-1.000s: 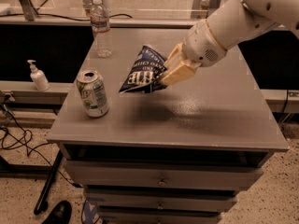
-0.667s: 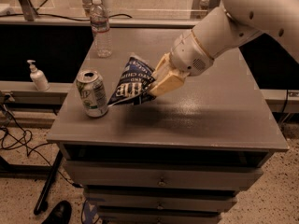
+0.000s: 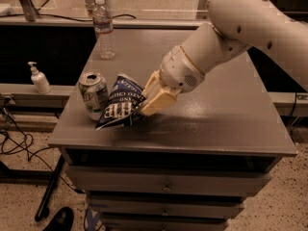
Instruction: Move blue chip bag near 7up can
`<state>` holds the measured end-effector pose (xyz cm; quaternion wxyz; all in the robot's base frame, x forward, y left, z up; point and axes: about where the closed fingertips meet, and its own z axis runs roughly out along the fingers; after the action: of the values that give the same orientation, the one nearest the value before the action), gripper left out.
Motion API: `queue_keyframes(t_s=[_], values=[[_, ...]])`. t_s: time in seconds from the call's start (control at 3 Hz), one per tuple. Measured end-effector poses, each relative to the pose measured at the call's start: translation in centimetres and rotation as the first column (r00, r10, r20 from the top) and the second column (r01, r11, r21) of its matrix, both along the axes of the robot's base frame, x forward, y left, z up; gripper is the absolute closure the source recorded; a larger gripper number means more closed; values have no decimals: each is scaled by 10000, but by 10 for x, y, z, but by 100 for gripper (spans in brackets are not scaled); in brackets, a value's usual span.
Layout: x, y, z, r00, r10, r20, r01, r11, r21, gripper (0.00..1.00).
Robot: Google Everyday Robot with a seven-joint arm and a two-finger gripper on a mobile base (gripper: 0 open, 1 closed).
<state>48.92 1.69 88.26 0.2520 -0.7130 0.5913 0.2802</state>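
One claw [image 3: 145, 108] grips blue chip bag [image 3: 118, 108] beside 7up can [image 3: 94, 96]; water bottle [image 3: 104, 31] well behind.

Bag beside can, front left on the cabinet top [image 3: 216, 119].
The blue chip bag [image 3: 119, 107] is just right of the 7up can [image 3: 93, 95], with the gripper [image 3: 147, 105] gripping its right edge. A water bottle [image 3: 103, 28] stands well behind them.
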Motion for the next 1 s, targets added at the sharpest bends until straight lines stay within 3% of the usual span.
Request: queue_keyframes(t_s=[0.33,1.0], values=[[-11,10,-8,9992,258,-306,-260,9996,-55,82],[-11,15,-13,9989,233,-402,-235,9997,-56,36]])
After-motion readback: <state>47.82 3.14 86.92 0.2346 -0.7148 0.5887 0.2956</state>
